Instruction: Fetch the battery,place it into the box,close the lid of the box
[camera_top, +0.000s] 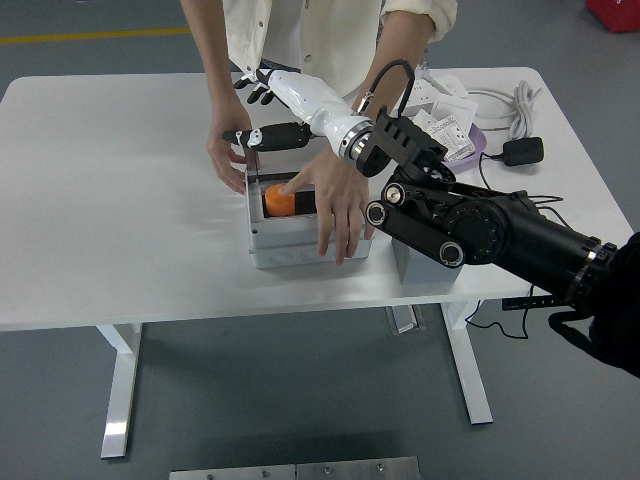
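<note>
The box (300, 240), a grey open-topped enclosure, stood on the white counter (120, 200) near its middle. The battery (279, 200), an orange cylinder, sat inside the box at its left end, with its round end face turned upward, so its long axis appeared to run roughly vertically; the lower part was hidden by the box wall. The right robot hand (262, 108), white with dark fingertips, was raised above and beyond the far edge of the box, well clear of the battery and slightly to its left. Its fingers were spread and held nothing, with the thumb (270, 136) extended toward the left over the far rim of the box. The black right arm (480, 232) ran from the right side of the box up to that hand. The left robot hand did not appear in the view. A person stood on the far side of the box. One hand of the person (335, 205) lay palm down across the box opening and front wall, with a fingertip touching the battery. The other hand of the person (228, 148) rested against the far left corner of the box. A power strip (425, 95) and a purple tray (462, 152) of small items lay to the right of the box, near the far edge of the counter.
</note>
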